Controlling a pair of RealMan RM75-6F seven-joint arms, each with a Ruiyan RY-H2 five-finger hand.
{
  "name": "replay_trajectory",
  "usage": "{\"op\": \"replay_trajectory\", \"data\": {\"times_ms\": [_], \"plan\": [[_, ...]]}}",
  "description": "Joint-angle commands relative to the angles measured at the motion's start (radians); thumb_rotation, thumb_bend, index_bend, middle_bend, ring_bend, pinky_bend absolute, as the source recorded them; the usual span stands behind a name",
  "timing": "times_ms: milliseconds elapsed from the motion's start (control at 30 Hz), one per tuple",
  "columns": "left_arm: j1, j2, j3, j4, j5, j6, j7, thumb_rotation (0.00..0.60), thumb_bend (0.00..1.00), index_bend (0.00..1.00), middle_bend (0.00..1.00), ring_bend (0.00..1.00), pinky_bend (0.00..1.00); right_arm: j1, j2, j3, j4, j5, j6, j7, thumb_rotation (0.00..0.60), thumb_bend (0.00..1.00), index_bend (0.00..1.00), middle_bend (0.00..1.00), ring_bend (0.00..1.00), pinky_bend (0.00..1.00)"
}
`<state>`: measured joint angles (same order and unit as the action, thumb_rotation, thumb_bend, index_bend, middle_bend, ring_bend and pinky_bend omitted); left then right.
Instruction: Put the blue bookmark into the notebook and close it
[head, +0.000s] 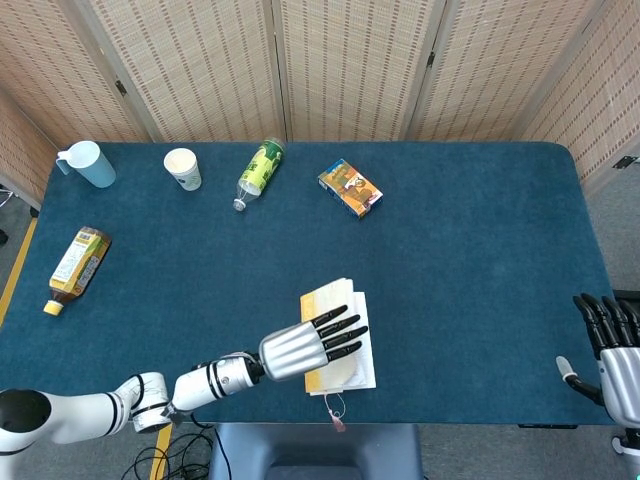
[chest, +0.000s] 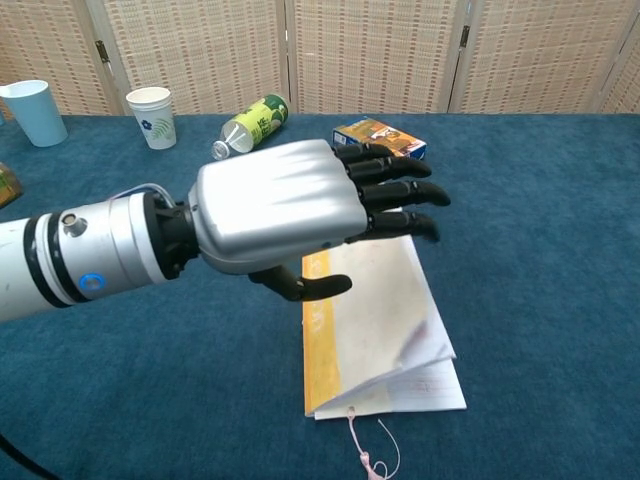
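The notebook (head: 345, 362) (chest: 385, 345) lies near the table's front edge, its cream cover with a yellow spine strip folded over and slightly raised above the pages. The blue bookmark is hidden inside; only its pink tassel string (head: 334, 410) (chest: 368, 455) trails out at the front. My left hand (head: 310, 346) (chest: 300, 205) hovers flat over the cover with fingers stretched out to the right, holding nothing. My right hand (head: 610, 350) hangs at the table's right front corner, far from the notebook, fingers extended and empty.
Along the back stand a blue cup (head: 88, 162), a paper cup (head: 183, 168), a lying green bottle (head: 260, 170) and an orange-blue box (head: 351, 188). A yellow bottle (head: 76, 265) lies at the left edge. Screens wall the rear.
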<state>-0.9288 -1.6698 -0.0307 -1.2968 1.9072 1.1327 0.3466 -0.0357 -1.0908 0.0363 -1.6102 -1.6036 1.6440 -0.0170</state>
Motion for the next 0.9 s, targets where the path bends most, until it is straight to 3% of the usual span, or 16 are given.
{"op": "replay_trajectory", "data": {"times_ms": [33, 433, 567, 900], "plan": [[0.016, -0.010, -0.019, -0.021, -0.051, -0.007, -0.012, 0.600, 0.36, 0.05, 0.06, 0.02, 0.15, -0.001, 0.001, 0.001, 0.001, 0.001, 0.002, 0.002, 0.600, 0.23, 0.00, 0.10, 0.05, 0.06], [0.191, 0.131, -0.076, -0.219, -0.379, 0.025, -0.045, 0.600, 0.35, 0.06, 0.05, 0.02, 0.15, 0.016, 0.016, 0.009, 0.008, 0.012, -0.029, 0.005, 0.600, 0.23, 0.00, 0.10, 0.05, 0.06], [0.270, 0.190, -0.087, -0.280, -0.479, 0.074, -0.080, 0.600, 0.35, 0.11, 0.05, 0.02, 0.15, 0.032, 0.018, 0.016, 0.027, 0.009, -0.044, 0.033, 0.600, 0.25, 0.00, 0.10, 0.05, 0.06], [0.453, 0.298, -0.078, -0.369, -0.667, 0.191, -0.119, 0.600, 0.35, 0.14, 0.05, 0.02, 0.15, 0.063, 0.010, 0.023, 0.062, 0.032, -0.097, 0.061, 0.600, 0.30, 0.00, 0.11, 0.05, 0.06]]}}
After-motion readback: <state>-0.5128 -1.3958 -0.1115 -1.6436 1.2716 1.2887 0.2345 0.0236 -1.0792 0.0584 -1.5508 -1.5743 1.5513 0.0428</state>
